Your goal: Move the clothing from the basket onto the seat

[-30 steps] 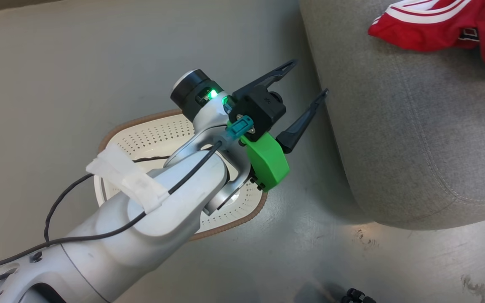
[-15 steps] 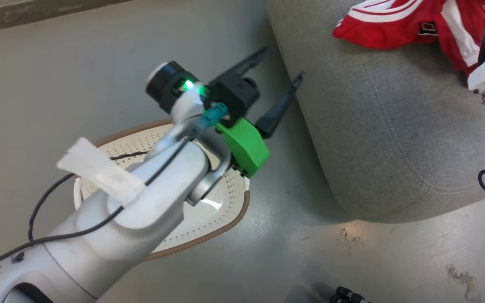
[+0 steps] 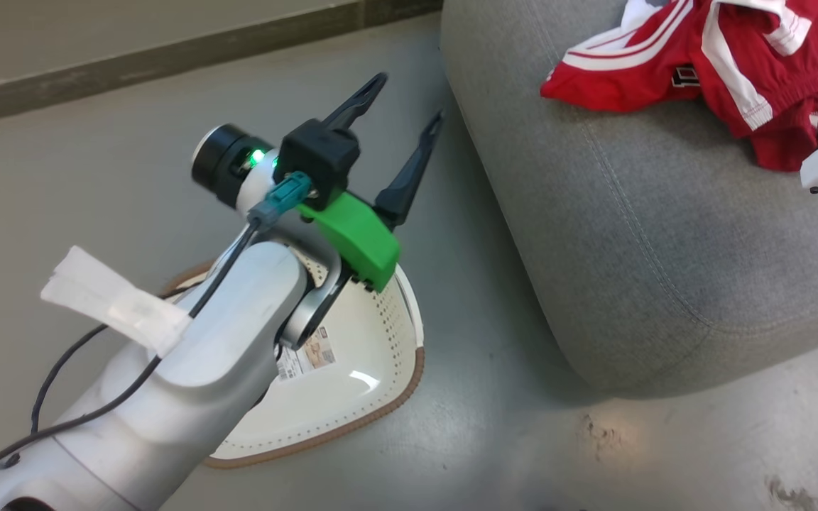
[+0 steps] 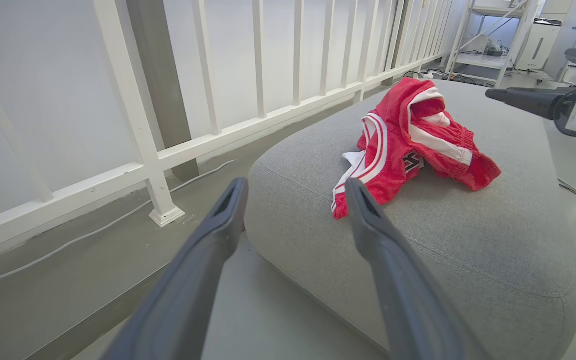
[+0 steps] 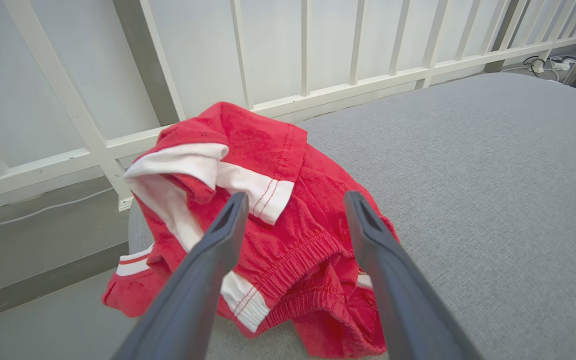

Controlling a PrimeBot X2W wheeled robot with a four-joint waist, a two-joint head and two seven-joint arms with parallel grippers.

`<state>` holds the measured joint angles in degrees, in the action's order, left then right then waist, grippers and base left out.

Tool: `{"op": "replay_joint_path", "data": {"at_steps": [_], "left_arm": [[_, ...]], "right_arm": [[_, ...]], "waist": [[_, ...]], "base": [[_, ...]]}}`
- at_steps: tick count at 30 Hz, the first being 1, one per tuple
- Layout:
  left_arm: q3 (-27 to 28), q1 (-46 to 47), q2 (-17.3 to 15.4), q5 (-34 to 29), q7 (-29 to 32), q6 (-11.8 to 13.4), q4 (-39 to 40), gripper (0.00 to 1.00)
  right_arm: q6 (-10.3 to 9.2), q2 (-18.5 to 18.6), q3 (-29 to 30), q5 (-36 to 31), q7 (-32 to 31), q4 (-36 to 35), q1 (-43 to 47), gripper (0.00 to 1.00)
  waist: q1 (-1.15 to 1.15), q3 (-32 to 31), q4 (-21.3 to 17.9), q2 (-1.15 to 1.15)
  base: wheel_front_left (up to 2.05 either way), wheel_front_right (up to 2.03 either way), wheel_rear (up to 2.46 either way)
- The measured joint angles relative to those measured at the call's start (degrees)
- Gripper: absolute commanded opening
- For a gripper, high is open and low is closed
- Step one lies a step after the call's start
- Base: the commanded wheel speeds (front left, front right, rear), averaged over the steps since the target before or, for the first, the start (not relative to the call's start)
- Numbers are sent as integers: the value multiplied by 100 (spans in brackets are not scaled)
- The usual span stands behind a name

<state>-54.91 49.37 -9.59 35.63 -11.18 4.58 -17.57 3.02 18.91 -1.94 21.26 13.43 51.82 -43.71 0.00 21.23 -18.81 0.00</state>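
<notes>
Now clothing (image 3: pixel 693 64) sits heaped on seat (image 3: pixel 636 234), 1 o'clock, long axis 9-to-3. Left gripper (image 3: pixel 410 96) spread, pointing 1 o'clock; right gripper (image 5: pixel 295 197) spread at heap's 3 o'clock end.

You are looking at a seat (image 3: pixel 664 234) in grey woven cloth, matt and slightly coarse, with a stitched seam. The clothing (image 3: pixel 672 57) on it is soft red fabric with a faint sheen, white trim and a gathered elastic band. The basket (image 3: pixel 380 333) reads as cream plastic, glossy enough to catch a highlight and pierced with small holes, its rim brown with a woven look. The label (image 3: pixel 304 358) inside looks like printed paper. Your left pincer (image 3: pixel 409 96) has matt dark fingers (image 3: pixel 409 170), plastic by the look, next to a matt green plastic housing (image 3: pixel 356 238). The forearm (image 3: pixel 196 369) shell is pale, smooth and satin. The floor (image 3: pixel 96 177) is smooth grey, dully shiny, scuffed in places
</notes>
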Motion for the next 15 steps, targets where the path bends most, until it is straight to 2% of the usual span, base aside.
{"op": "replay_joint_path", "data": {"at_steps": [9, 15], "left_arm": [[289, -466, -112, 271, -138, 55, -292, 100], [560, -840, -238, 371, -209, 100, -464, 100]], "right_arm": [[102, -13, 20, 9, 67, -435, 191, 100], [119, -119, -67, -11, 76, -676, 578, 100]], "waist": [[0, -423, 302, 0], [0, -752, 670, 0]], "base": [[0, 0, 0], [0, 0, 0]]}}
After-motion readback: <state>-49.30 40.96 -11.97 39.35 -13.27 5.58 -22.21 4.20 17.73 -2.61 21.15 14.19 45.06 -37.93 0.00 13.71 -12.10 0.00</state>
